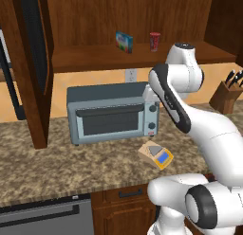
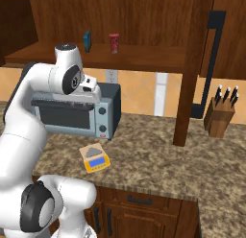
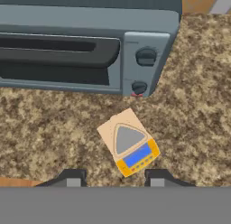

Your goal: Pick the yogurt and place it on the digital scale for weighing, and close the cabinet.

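The yogurt, a small red cup, stands on the shelf inside the open dark brown cabinet. One cabinet door hangs open at the left and the other door at the right. On the granite counter in front of the toaster oven lies the tan digital scale. My gripper hovers above the counter and looks down on the scale. It is open, with nothing between its fingertips. The yogurt is well above and behind it.
A grey toaster oven sits at the back of the counter. A blue-green box stands left of the yogurt on the shelf. A knife block is at the right.
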